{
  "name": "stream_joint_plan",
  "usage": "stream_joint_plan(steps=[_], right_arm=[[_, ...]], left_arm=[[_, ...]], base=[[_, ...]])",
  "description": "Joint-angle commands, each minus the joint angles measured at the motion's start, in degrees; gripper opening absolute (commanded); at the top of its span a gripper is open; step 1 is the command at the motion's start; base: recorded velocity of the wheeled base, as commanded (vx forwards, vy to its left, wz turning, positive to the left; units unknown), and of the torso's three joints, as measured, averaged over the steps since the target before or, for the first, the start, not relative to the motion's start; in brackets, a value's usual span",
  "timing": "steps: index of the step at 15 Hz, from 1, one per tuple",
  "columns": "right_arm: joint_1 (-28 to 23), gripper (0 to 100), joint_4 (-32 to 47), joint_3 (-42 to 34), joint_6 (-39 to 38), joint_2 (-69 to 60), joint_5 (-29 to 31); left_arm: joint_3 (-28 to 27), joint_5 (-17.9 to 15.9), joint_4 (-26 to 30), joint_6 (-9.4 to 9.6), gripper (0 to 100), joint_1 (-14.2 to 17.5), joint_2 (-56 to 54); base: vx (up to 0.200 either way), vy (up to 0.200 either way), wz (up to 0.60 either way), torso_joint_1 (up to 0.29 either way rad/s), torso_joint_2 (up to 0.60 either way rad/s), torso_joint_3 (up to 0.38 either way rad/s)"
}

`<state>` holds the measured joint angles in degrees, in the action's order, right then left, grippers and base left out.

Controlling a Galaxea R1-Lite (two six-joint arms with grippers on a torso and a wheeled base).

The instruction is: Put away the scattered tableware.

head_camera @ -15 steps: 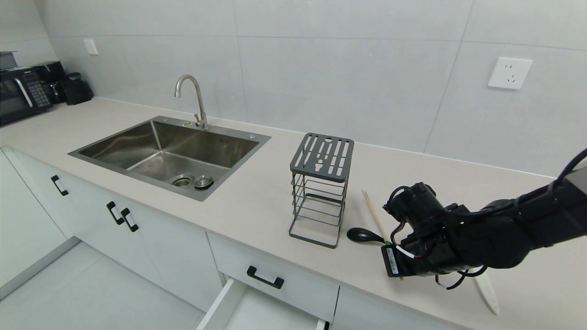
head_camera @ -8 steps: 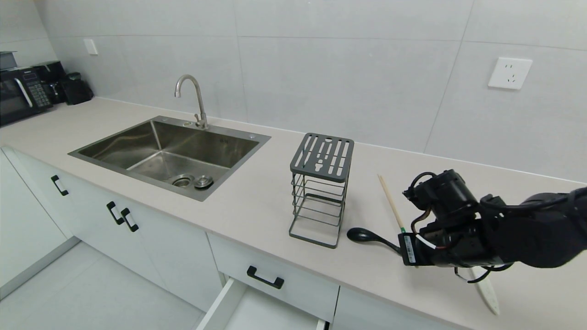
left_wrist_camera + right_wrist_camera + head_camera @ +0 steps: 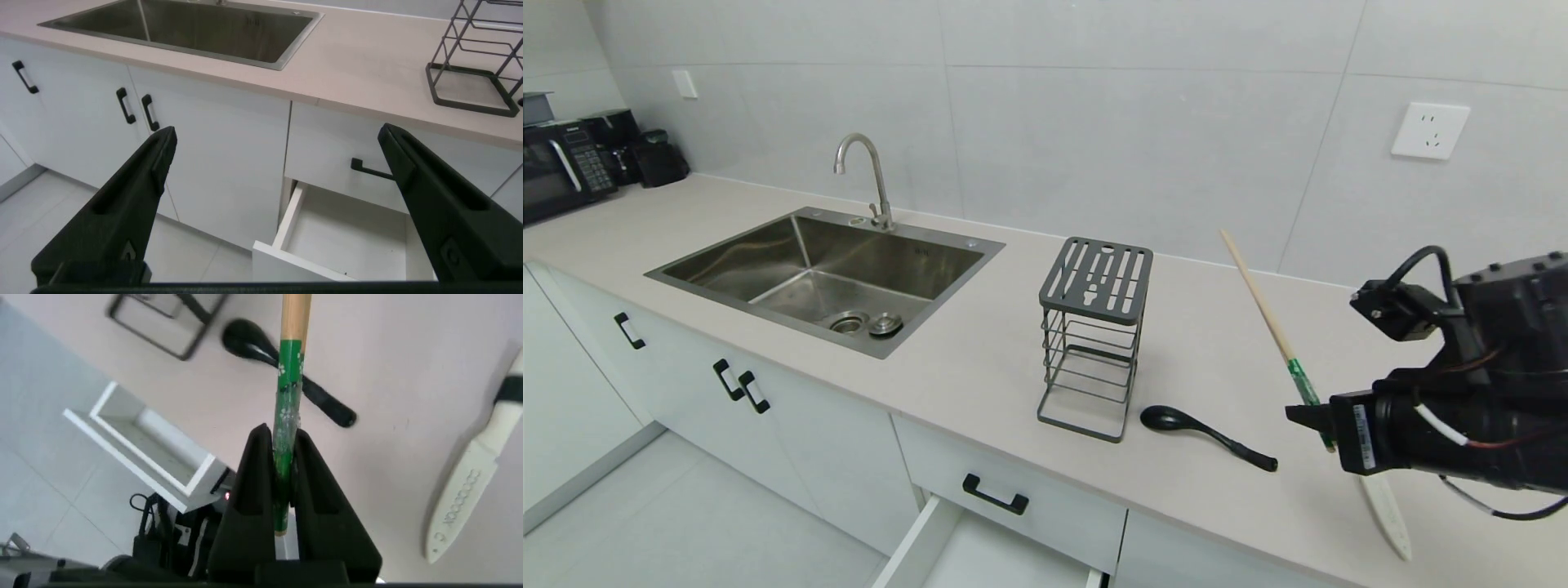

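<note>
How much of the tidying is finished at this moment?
Done: nothing looks put away; the rack is empty. In hand: the right gripper holds a pair of chopsticks, raised above the counter. Left: the black spoon and the white knife lie on the counter.

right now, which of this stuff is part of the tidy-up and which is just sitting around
Part of the job: pair of chopsticks in the right gripper; black spoon; white knife; slotted rack; maybe the open drawer.

Just sitting around: sink; faucet; microwave; wall socket.
</note>
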<state>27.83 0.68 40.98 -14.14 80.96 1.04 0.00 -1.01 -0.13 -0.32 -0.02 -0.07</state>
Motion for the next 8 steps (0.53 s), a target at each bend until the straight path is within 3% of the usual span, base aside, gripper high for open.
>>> stream_joint_plan(steps=[1, 6, 8], right_arm=[[0.6, 0, -0.1, -1.0, 1.9, -8.9, -3.3], [5.6, 0, -6.8, -2.8, 2.9, -15.4, -10.8], [7.1, 0, -6.7, -5.8, 7.1, -16.4, -13.9]], left_arm=[[0.0, 0.0, 0.0, -0.03, 100, 0.0, 0.1], [0.0, 0.0, 0.0, -0.03, 100, 0.0, 0.1], [0.0, 0.0, 0.0, -0.03, 100, 0.0, 0.1]], base=[[0.000, 0.000, 0.00, 0.000, 0.00, 0.000], [0.000, 0.000, 0.00, 0.000, 0.00, 0.000], [0.000, 0.000, 0.00, 0.000, 0.00, 0.000]])
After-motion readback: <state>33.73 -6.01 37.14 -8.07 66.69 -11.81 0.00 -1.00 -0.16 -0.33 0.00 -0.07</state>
